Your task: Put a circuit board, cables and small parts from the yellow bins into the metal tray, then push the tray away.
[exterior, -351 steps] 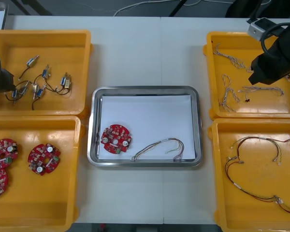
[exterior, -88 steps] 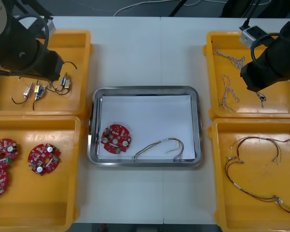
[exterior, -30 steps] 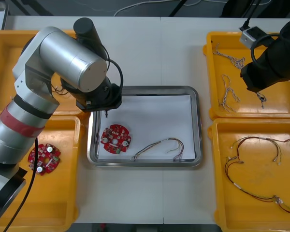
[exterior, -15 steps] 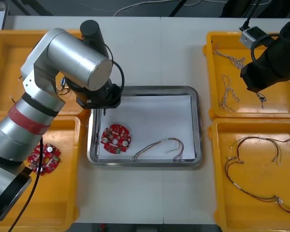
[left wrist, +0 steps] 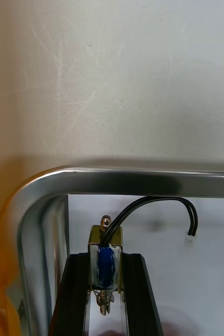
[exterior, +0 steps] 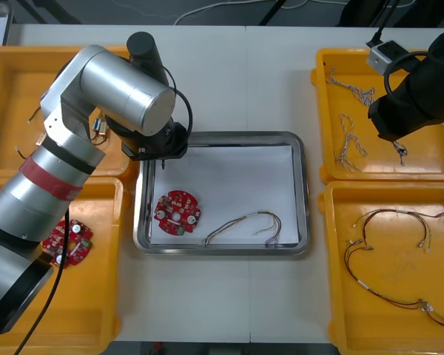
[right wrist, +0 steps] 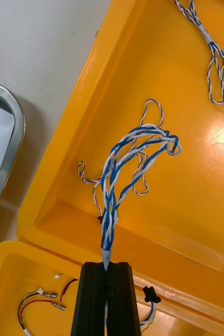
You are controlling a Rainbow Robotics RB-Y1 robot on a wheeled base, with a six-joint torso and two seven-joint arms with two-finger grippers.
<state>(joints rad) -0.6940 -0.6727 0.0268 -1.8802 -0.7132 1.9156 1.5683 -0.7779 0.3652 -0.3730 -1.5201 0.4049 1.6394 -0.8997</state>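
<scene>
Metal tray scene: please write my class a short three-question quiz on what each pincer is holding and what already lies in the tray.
1. True or false: the left pincer holds a small metal part over a corner of the metal tray.
2. The right pincer, above a yellow bin, is shut on: A nothing; B a twisted blue and white cable; C a red and yellow cable.
3. How many red circuit boards lie in the tray?
Key: 1 true; 2 B; 3 one.
</scene>
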